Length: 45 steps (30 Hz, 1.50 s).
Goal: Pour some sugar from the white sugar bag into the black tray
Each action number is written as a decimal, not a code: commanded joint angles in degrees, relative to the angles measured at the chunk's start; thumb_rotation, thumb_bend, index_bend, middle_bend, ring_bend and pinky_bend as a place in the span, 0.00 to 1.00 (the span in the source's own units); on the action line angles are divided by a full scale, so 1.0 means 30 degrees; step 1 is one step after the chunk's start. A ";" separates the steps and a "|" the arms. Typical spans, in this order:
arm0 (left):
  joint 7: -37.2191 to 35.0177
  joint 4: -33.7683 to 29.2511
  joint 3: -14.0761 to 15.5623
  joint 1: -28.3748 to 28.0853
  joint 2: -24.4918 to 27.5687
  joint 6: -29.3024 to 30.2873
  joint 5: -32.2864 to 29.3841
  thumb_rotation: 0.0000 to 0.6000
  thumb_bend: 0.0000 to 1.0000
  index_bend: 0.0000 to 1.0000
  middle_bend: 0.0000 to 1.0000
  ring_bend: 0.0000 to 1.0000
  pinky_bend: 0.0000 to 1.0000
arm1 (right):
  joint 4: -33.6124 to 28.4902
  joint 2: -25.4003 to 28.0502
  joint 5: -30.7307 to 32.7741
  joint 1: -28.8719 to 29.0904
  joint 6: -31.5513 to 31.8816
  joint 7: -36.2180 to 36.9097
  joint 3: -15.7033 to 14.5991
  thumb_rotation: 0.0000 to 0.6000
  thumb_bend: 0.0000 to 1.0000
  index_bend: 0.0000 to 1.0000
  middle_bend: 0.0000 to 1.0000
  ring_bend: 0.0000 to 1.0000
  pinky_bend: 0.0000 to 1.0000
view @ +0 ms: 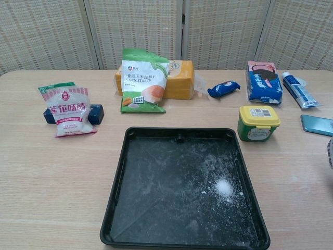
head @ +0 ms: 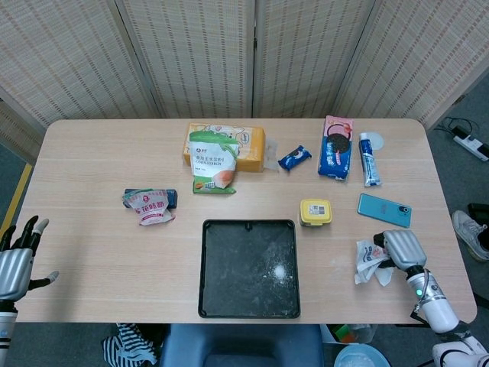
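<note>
The right hand (head: 399, 250) grips the crumpled white sugar bag (head: 370, 261) low over the counter (head: 92, 252), right of the black tray (head: 248, 267). The left hand (head: 17, 260) hovers, fingers spread.

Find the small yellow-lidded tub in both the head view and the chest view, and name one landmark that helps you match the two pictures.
Head view: the yellow-lidded tub sits right of centre, just off the black tray's upper right corner.
Chest view: the tub stands at mid-right, again beside the tray's far right corner.
Shared landmark: the small white sugar pile in the tray's right part.
</note>
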 commanded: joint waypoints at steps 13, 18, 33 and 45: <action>-0.0005 -0.0084 0.0024 -0.0002 0.0052 -0.0006 -0.0010 1.00 0.17 0.00 0.00 0.32 0.00 | 0.1103 -0.0417 -0.0511 0.0619 -0.1471 -0.0597 -0.0314 1.00 0.20 0.44 0.37 0.93 1.00; -0.0060 -0.0070 0.0025 -0.0006 0.0057 -0.0008 -0.0002 1.00 0.17 0.00 0.00 0.32 0.00 | 0.0833 -0.0046 -0.0561 0.0596 -0.1573 -0.0228 -0.0325 1.00 0.20 0.21 0.19 0.89 1.00; -0.0104 -0.0060 0.0037 0.0007 0.0064 0.0008 -0.0010 1.00 0.17 0.00 0.00 0.32 0.00 | -0.5084 0.5133 -0.2152 -0.0973 0.1926 0.0513 -0.0995 1.00 0.20 0.00 0.00 0.59 0.83; -0.1908 0.0629 0.0509 0.0232 -0.0058 0.1420 0.2385 1.00 0.17 0.00 0.00 0.12 0.00 | -0.5713 0.4346 -0.1158 -0.3276 0.7849 -0.1969 0.1018 1.00 0.20 0.00 0.00 0.40 0.54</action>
